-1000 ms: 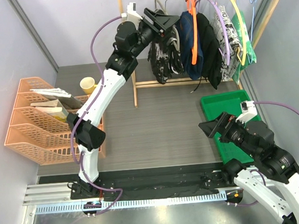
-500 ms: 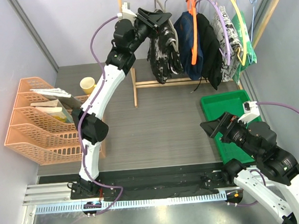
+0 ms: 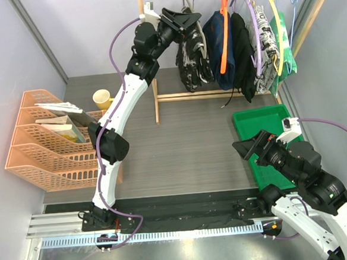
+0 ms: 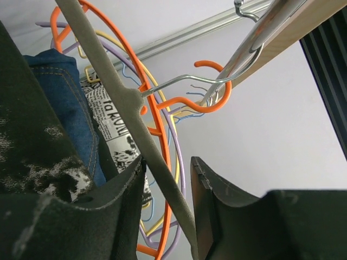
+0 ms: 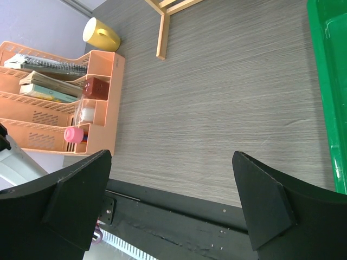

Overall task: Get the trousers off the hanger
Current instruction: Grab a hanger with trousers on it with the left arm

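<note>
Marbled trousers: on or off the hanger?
On. The marbled trousers hang draped over the grey hanger on the rail.

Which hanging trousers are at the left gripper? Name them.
The black-and-white marbled trousers, leftmost on the rail, directly beneath the left gripper; the denim, black, newsprint and green ones hang farther right.

Robot test cell in a lab, staged as a small domestic corner. Plain lilac partition walls [image 3: 14, 64] close in a grey wood-grain table [image 3: 180, 147]; an aluminium rail [image 3: 151, 234] with a cable strip runs along the near edge, both arm bases bolted there, purple cables looping off the arms. Props only: a wooden garment rack [image 3: 155, 77] carrying coloured hangers [image 3: 224, 31] and the trousers [image 3: 218, 43], an orange desk organiser [image 3: 43, 145] holding books and bottles, a yellow cup [image 3: 102, 98], a green tray [image 3: 263, 129]. No household furniture around it
</note>
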Available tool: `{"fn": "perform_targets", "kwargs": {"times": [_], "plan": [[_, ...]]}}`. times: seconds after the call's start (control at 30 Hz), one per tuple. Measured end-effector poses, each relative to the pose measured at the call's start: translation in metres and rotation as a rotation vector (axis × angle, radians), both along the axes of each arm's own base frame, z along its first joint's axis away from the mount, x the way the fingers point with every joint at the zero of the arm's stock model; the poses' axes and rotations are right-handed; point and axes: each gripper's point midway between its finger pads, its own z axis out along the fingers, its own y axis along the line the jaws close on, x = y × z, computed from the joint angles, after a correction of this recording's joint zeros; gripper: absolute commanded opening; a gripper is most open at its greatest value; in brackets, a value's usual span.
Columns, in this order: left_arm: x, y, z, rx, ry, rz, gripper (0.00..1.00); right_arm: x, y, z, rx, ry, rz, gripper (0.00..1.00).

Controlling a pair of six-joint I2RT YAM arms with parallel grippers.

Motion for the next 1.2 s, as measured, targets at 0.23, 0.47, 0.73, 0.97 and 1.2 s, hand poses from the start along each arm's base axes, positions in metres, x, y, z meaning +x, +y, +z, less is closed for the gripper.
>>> {"fn": "perform_targets", "kwargs": {"times": [0.23, 0.47, 0.73, 0.97, 1.2], "plan": [[0.002, -0.005, 0.000, -0.021, -0.008, -0.028, 0.28, 0.000, 0.000, 0.001, 0.003, -0.001, -0.001, 1.00], [0.003, -0.007, 0.000, -0.048, 0.000, -0.043, 0.40, 0.000, 0.000, 0.001, 0.003, -0.001, -0.001, 1.00], [0.004, -0.009, 0.001, -0.058, 0.001, -0.040, 0.30, 0.000, -0.001, 0.001, 0.002, -0.001, -0.004, 1.00], [0.005, -0.016, -0.008, -0.080, 0.053, -0.066, 0.01, 0.000, -0.001, 0.001, 0.005, 0.000, -0.009, 1.00], [0.014, -0.013, -0.017, -0.049, 0.036, -0.042, 0.00, 0.000, -0.001, 0.001, 0.010, 0.002, -0.012, 1.00]]}}
